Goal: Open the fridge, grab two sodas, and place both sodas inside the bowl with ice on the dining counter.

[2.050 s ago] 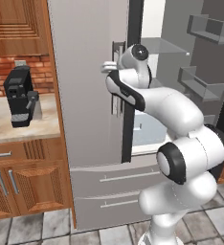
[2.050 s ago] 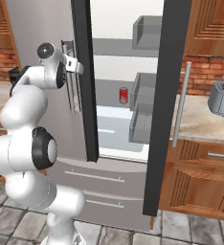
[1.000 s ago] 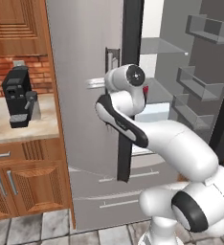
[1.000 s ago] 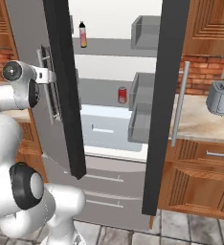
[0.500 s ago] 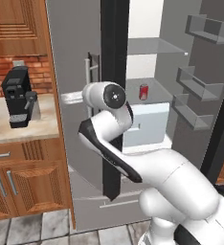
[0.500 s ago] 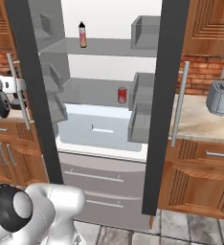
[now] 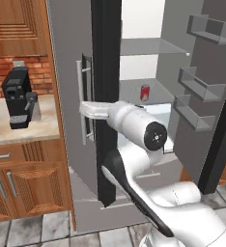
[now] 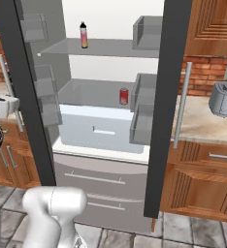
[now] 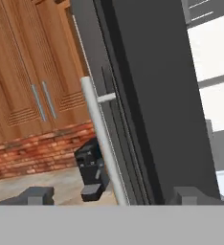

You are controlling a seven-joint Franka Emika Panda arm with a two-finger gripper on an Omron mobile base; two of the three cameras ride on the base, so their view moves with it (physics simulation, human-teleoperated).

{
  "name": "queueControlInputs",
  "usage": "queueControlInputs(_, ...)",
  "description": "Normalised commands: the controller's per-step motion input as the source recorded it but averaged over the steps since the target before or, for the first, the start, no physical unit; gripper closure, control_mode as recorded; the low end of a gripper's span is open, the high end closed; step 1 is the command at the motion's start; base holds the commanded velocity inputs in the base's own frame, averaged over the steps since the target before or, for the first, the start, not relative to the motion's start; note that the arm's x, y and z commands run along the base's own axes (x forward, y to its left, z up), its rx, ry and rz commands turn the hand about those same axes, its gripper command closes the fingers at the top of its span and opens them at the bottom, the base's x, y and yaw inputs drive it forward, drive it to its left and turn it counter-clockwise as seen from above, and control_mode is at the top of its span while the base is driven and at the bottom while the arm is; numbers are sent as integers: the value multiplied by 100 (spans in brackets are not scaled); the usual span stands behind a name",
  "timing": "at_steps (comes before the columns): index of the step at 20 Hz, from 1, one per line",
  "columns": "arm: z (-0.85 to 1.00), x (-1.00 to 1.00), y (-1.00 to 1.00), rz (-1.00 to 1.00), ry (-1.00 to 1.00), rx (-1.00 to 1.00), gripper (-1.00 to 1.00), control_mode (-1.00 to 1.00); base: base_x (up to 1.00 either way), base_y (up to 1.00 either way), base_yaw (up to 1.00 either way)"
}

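My end effector (image 9: 109,196) has its two tips spread apart, one either side of the left door's bar handle (image 9: 103,143), touching nothing I can make out. The bar runs up from 6 toward 11 o'clock in the hand view, right between the tips, so I read this as a let-go: the door is swung wide enough and needs no more pulling.

The fridge (image 8: 110,126) stands with both doors open, and the left door (image 7: 105,96) shows edge-on as a dark strip in the left base view. My forearm reaches to it at about 9 o'clock from the elbow joint. The door bins at 3 o'clock hang on the right door (image 7: 202,96).

One of the sodas, the red can (image 8: 123,96), sits upright on the middle grey shelf (image 8: 91,94), roughly picture centre in the right base view, just beside the right door's bins. A small bottle-like item with a dark top (image 8: 84,35) stands on the upper shelf at 11 o'clock, probably the second soda, too small to be sure.

On the table to the left sits a black coffee machine (image 7: 18,96), and a toaster (image 8: 223,99) on the table at 3 o'clock; both are well apart from my path.

Judgement: door step done, next is reaching in for the red can.
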Motion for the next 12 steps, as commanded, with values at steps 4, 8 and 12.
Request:
queueControlInputs(4,11,-73,-95,0,-3,38,-100,-100,0,0,0)
queueControlInputs(8,0,-6,-100,0,1,45,-100,-100,0,0,0)
queueControlInputs(12,0,7,-93,7,2,49,-100,-100,0,0,0)
